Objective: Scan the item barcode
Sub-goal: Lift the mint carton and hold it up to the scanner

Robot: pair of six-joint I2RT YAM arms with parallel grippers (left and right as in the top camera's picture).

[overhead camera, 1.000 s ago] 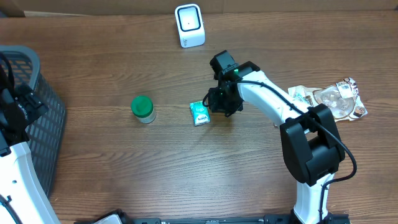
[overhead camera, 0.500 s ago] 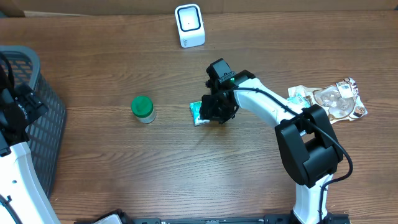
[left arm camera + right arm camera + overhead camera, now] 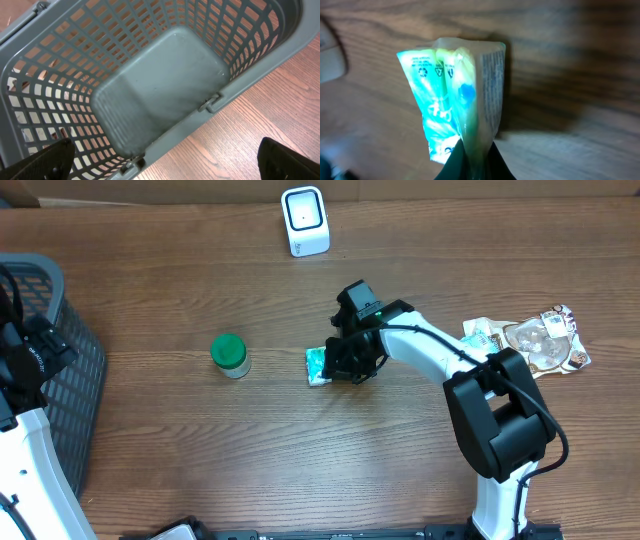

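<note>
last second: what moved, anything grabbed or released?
The right gripper slid left in the overhead view onto the green packet and shut on it, pinching its end. Nothing was released. Unchanged: the green-lidded jar, scanner, snack bags, basket, and the left gripper, open above the basket.

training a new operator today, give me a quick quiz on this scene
1. True or false: the right gripper is shut on the green packet.
2. What does the left wrist camera look into? A) a grey basket B) a drawer C) a sink
3. In the overhead view, which item stands between the basket and the packet?
Key: 1 true; 2 A; 3 the green-lidded jar.
</note>
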